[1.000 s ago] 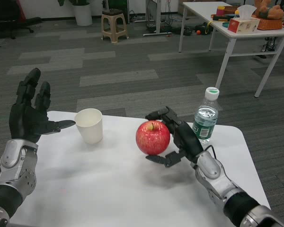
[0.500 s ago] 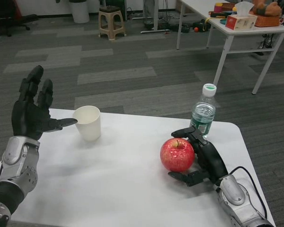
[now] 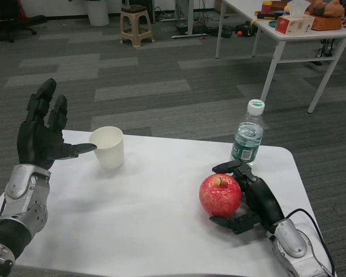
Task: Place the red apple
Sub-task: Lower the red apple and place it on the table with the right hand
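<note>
A white paper cup (image 3: 108, 147) stands upright on the white bench (image 3: 138, 225) toward its far left. A clear water bottle (image 3: 248, 138) with a white cap stands near the far right edge. Across the carpet, a second table (image 3: 288, 34) carries a tissue box (image 3: 291, 23), and a stool (image 3: 136, 23) stands beyond.

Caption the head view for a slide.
Right hand holds apple at table; left hand open beside cup.

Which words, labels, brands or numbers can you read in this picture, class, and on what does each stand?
None can be read.
Bottle: its green label carries print, too small and blurred to read.
Tissue box on the far table: red and white, any print too small to read.
Cup: plain white, no text.
Apple, held by the right hand: no sticker in sight.
</note>
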